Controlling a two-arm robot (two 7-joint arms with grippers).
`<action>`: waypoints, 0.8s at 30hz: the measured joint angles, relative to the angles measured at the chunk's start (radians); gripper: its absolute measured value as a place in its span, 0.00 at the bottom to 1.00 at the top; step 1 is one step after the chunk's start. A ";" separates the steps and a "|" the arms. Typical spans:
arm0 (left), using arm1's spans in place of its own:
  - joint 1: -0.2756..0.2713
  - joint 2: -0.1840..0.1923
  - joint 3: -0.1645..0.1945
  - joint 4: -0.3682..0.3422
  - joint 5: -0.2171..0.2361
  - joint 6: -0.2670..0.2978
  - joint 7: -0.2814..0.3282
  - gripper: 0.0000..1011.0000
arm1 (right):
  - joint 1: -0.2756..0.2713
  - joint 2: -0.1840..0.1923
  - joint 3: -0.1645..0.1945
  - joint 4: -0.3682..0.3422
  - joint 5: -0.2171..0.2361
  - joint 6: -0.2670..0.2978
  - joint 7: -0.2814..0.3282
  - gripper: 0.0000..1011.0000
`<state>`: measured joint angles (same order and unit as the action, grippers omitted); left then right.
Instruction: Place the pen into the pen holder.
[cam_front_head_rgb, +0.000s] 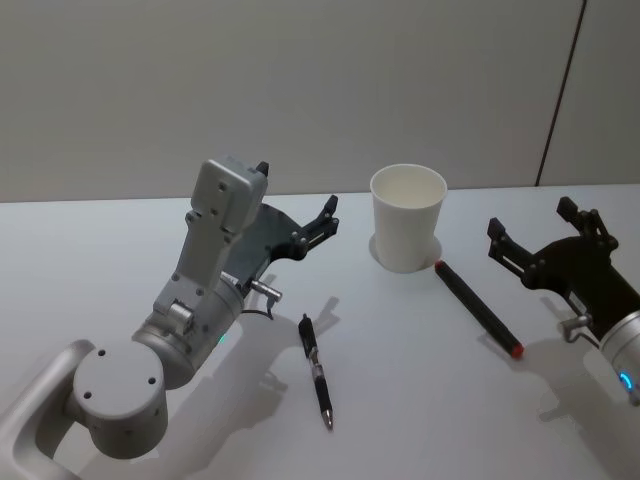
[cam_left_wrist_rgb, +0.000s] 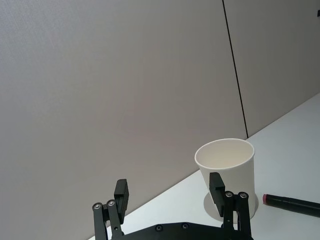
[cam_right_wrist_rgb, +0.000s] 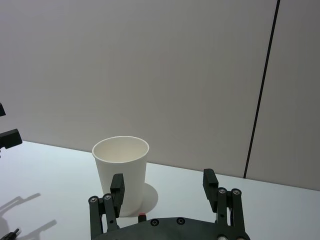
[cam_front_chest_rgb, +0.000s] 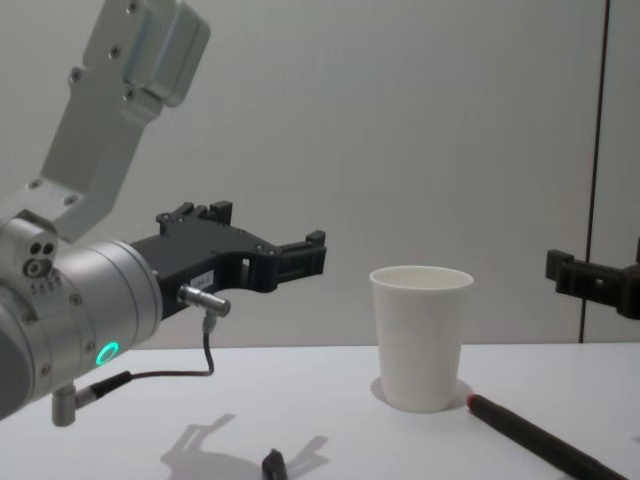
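On white tabletop (cam_front_head_rgb: 420, 410): slim black pen (cam_front_head_rgb: 317, 370), likely light, rigid, slick; take mid-barrel. Left gripper (cam_left_wrist_rgb: 169, 185), right gripper (cam_right_wrist_rgb: 163, 179): jaws spread, empty.

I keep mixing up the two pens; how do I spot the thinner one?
On the white table, find the paper cup. The thin pen lies nearer the robot, left of the cup. Unlike the thick red-ended marker by the cup, it is slim and black with silvery bands.
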<state>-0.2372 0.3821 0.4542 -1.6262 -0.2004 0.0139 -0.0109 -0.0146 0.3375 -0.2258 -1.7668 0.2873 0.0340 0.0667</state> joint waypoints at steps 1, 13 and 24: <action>0.000 0.000 0.000 0.000 0.000 0.000 0.000 0.99 | 0.000 0.000 0.000 0.000 0.000 0.000 0.000 0.99; 0.000 0.000 0.000 0.000 0.000 0.000 0.000 0.99 | 0.000 0.000 0.000 0.000 0.000 0.000 0.000 0.99; 0.000 0.000 0.000 0.000 0.000 0.000 0.000 0.99 | 0.005 -0.001 -0.002 0.000 -0.015 0.010 0.012 0.99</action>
<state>-0.2372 0.3821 0.4542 -1.6262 -0.2003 0.0139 -0.0109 -0.0094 0.3360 -0.2279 -1.7668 0.2724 0.0442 0.0786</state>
